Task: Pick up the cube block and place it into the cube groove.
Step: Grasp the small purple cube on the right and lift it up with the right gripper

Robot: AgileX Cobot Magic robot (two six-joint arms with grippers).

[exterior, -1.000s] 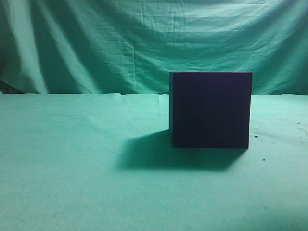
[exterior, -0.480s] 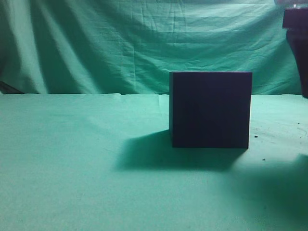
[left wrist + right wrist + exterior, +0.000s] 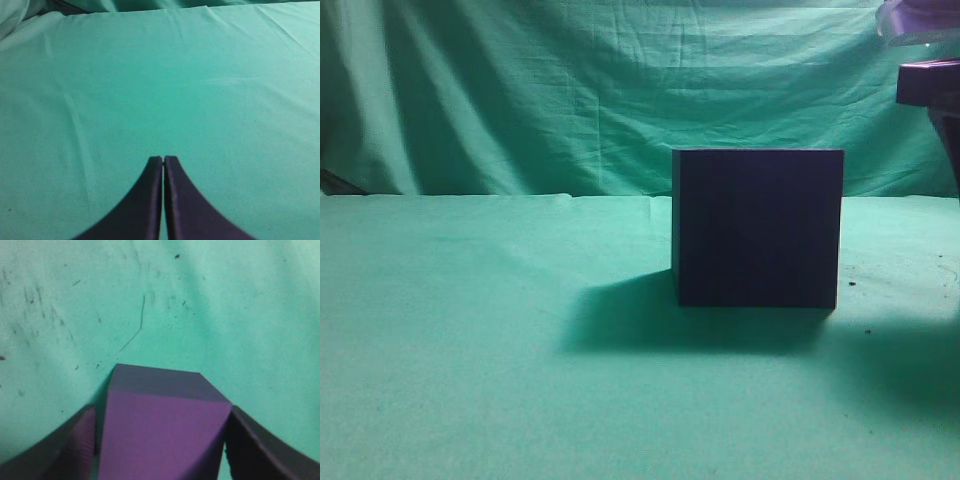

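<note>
The large dark navy-purple box (image 3: 758, 228) stands on the green cloth right of centre in the exterior view; its groove is hidden from this side. My right gripper (image 3: 160, 440) is shut on the purple cube block (image 3: 162, 432) and holds it above the cloth. In the exterior view the cube block (image 3: 930, 82) shows at the top right edge, higher than the box and to its right. My left gripper (image 3: 163, 159) is shut and empty above bare cloth; it is out of the exterior view.
Green cloth (image 3: 470, 330) covers the table and hangs as a backdrop (image 3: 570, 90). The right wrist view shows dark specks and a thin thread-like line (image 3: 135, 330) on the cloth under the cube.
The right arm with the cube block has come into the exterior view at the top right and moved a little left and down. The box has not moved.
</note>
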